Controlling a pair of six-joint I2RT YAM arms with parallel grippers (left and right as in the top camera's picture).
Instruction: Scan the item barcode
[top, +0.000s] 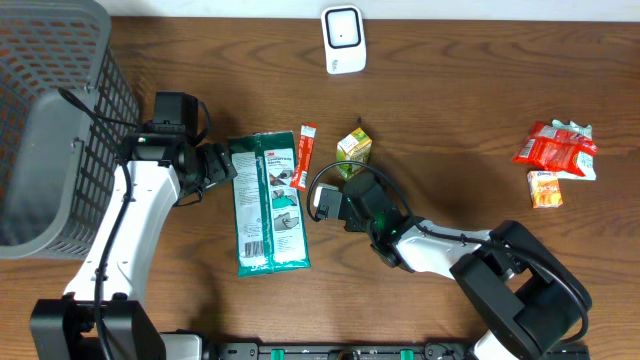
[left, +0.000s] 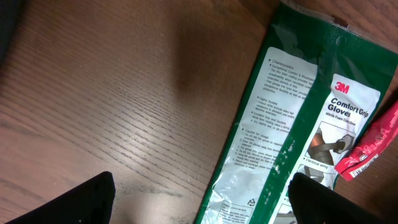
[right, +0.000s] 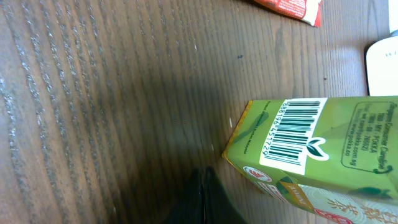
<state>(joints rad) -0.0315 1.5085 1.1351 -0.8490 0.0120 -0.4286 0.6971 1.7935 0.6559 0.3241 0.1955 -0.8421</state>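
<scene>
Centre of the worktop: the green drink carton (top: 354, 150) lies just beside the right hand (top: 325, 203). It is taken here as the item to scan, which is a judgement.
Code location: the barcode panel (right: 295, 134) is a white patch on one carton face and is plainly readable in the right wrist view.
Reader: the white scanner unit (top: 343, 39) stands at the upper centre of the overhead frame, well apart from the carton.
State, right: the right hand has its fingers pressed together and holds nothing. The carton sits to its right in the wrist view, and no contact is visible.
State, left: the left hand (left: 202, 202) is spread wide and empty over the left edge of the gloves pack (top: 268, 205).
Handling, carton: probably light, with stiff card walls that would dent under a hard squeeze. The printed coating may be slick.
Grip point, carton: take it across two opposite faces, clear of the barcode panel, so the code stays exposed to the reader.
Handling, gloves pack: flat, glossy film, likely limp, so it would sag if lifted by one edge. A barcode can be made out near its bottom end in the overhead view.
Other items: a red sachet (top: 305, 156) lies between pack and carton, a grey basket (top: 40, 120) is at the left, and snack packets (top: 555, 150) are at the right.
</scene>
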